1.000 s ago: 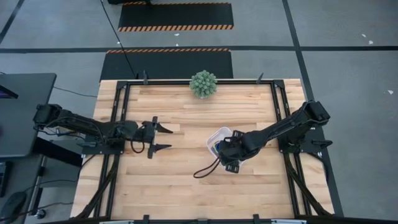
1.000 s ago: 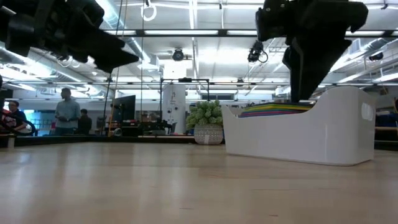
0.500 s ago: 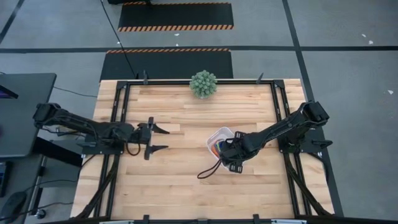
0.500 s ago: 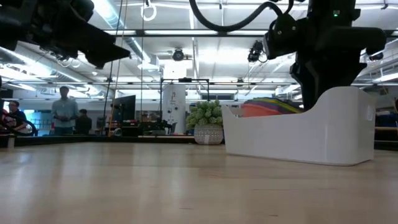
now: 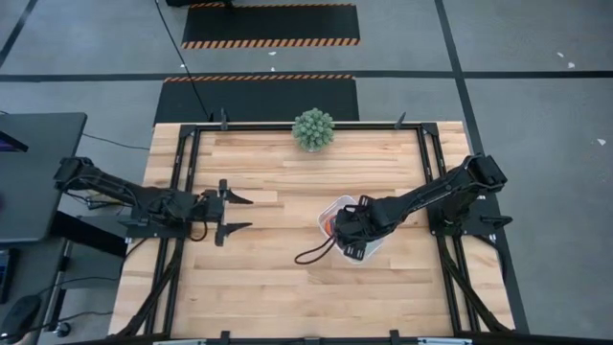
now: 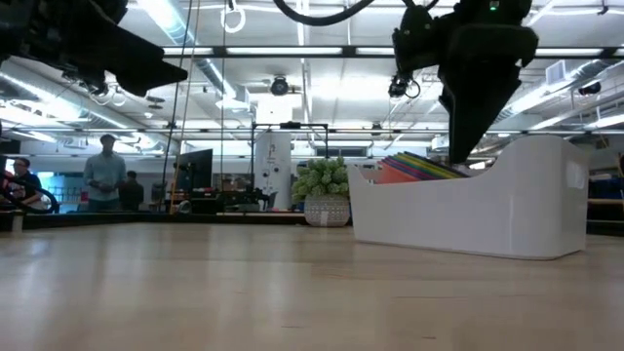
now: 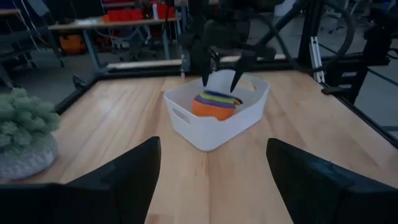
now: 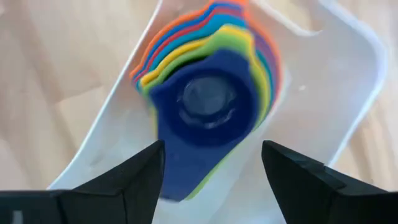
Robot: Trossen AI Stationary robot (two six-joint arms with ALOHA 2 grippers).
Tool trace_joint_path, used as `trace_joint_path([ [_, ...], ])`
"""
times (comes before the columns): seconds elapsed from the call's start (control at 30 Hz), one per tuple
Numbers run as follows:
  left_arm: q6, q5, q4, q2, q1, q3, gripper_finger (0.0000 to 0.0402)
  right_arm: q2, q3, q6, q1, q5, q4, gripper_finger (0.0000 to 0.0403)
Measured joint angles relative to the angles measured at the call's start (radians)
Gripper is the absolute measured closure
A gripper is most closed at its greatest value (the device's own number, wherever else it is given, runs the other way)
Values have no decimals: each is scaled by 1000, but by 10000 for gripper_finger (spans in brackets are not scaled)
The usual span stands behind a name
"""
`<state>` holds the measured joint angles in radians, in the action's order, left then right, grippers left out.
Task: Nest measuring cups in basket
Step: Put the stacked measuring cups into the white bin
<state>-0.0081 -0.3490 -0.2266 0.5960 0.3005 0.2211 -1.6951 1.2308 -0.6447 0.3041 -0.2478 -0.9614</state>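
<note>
1. My left claw [image 5: 237, 215] hangs over the left part of the wooden table [image 5: 278, 287]. Its two fingers are spread apart and there is nothing between them.
2. That claw is well apart from the basket. It points across the table toward it.
3. Near the far edge of the table, in the middle, sits a small green spiky plant [image 5: 313, 128] in a pot. It stands alone, away from both of my claws.
4. The white basket [image 5: 337, 207] sits on the right part of the table. From my left wrist I see it as a low tub [image 7: 214, 127] with round corners.
5. The measuring cups [image 8: 208, 102] are inside the basket, stacked one in another. The dark blue cup is on top. Yellow, green, light blue, red and orange rims peek out around it.
6. From the low view, the stack [image 6: 421, 168] leans, with its bright edges showing over the low side of the basket.
7. My right claw [image 5: 347, 226] hangs right over the basket, pointing down at the cups. Its fingers [image 8: 314, 180] are spread wide, one on each side of the stack. They grip nothing.
</note>
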Motion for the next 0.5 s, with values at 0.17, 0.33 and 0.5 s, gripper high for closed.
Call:
trace_joint_path([
  [0.17, 6, -25, 32, -49, 16, 0, 104, 0, 0, 38, -41, -30, 13, 134],
  [0.33, 4, -33, 56, -75, 18, 0, 104, -5, 0, 108, -116, -22, 85, 141],
  [0.5, -1, -33, 78, -74, 18, 0, 104, -28, 0, 173, -194, 10, 150, 142],
])
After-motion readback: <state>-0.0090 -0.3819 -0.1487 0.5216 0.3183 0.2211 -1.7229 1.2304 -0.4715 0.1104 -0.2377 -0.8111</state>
